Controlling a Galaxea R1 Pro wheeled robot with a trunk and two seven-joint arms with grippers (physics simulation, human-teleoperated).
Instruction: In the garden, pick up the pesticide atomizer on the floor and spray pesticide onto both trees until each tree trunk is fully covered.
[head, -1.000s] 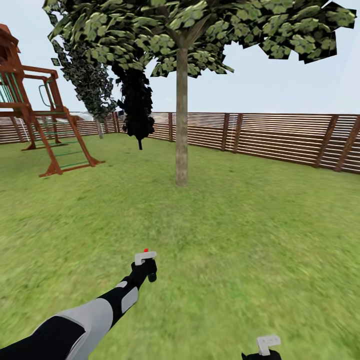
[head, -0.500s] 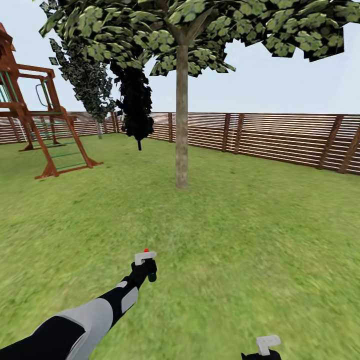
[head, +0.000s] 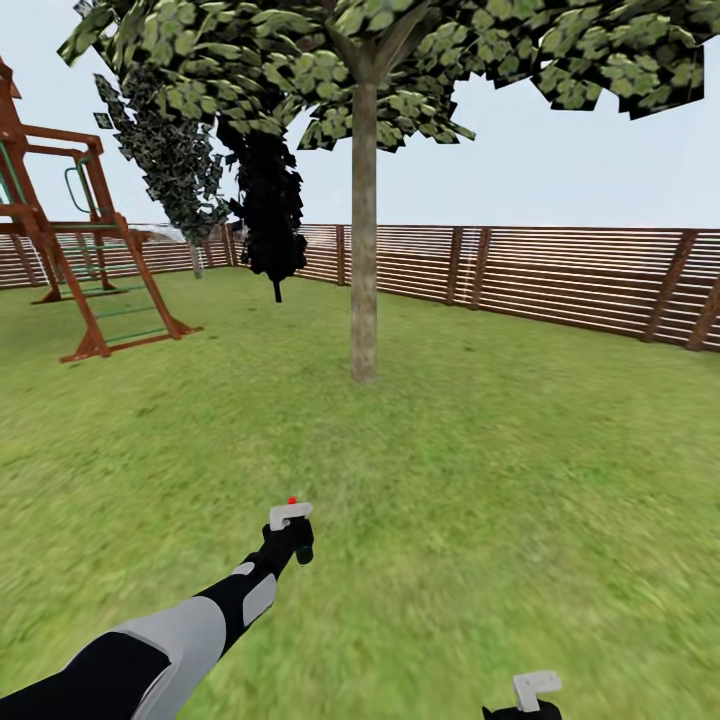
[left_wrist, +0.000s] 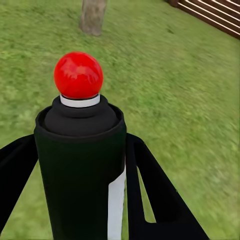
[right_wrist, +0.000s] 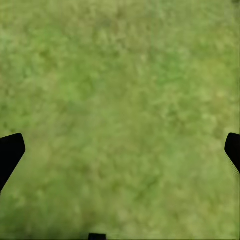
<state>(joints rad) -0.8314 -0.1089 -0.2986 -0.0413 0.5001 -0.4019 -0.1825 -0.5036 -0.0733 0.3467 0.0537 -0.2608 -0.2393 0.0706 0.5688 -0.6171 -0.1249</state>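
Note:
My left gripper (head: 293, 548) is held out low over the lawn, shut on the pesticide atomizer (left_wrist: 80, 165). The atomizer is a dark bottle topped by a red ball (head: 292, 500). In the left wrist view black fingers (left_wrist: 150, 185) press against both sides of the bottle. One tree (head: 363, 60) stands straight ahead, and its bare grey-brown trunk (head: 363, 250) is several metres beyond the bottle. I see no white specks on the bark. A second leafy tree (head: 170, 150) stands farther back by the fence corner. My right gripper (right_wrist: 120, 150) hangs open over grass, at the bottom edge of the head view (head: 520, 710).
A brown slat fence (head: 560, 270) runs along the back and right of the lawn. On the left stands a wooden play tower (head: 70, 260). A dark narrow cypress-like tree (head: 268, 200) rises between the two leafy trees. Open grass (head: 450, 480) lies between me and the trunk.
The whole view has shifted a little: the trunk's base sits lower and the play tower has slid left, so the camera has moved towards the tree. Both arms keep their pose.

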